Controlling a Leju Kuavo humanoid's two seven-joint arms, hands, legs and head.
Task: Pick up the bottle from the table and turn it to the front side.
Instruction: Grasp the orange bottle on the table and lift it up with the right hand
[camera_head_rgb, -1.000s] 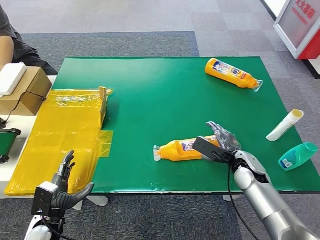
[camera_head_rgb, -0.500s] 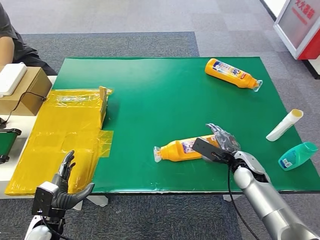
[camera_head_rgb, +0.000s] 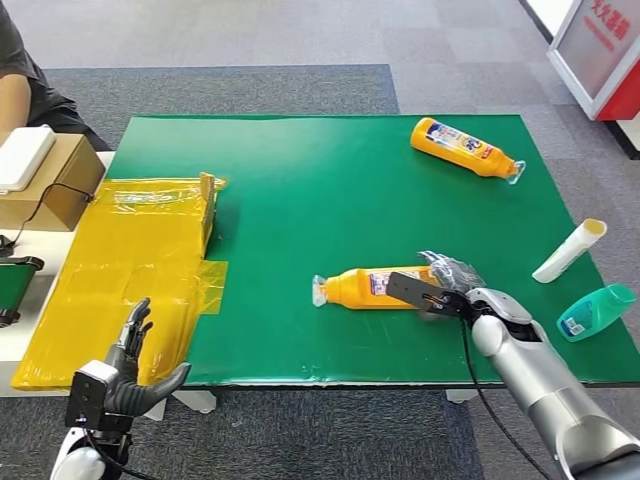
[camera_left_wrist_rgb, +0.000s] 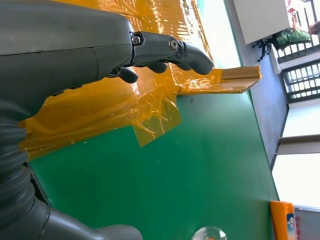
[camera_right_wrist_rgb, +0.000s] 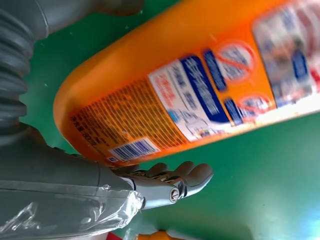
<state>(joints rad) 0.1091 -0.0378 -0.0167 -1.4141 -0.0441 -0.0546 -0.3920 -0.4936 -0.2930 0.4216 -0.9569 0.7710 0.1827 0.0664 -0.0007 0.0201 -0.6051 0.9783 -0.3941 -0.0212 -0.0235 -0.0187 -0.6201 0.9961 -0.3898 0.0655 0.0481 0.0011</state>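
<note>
right hand (camera_head_rgb: 450, 283) at orange bottle (camera_head_rgb: 375, 287) base | bare green mat (camera_head_rgb: 317, 190) ahead and to its left | second orange bottle (camera_head_rgb: 464, 146) well ahead | white tube (camera_head_rgb: 569, 250), teal bottle (camera_head_rgb: 596, 311) to its right

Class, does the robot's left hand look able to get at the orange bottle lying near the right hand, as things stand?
Probably not. The left hand hangs off the table's near left corner, by the yellow film, while the orange bottle lies across the green mat at the right hand, which is already on it.

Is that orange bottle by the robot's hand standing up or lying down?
Lying down: the orange bottle rests lengthwise on the green table.
</note>
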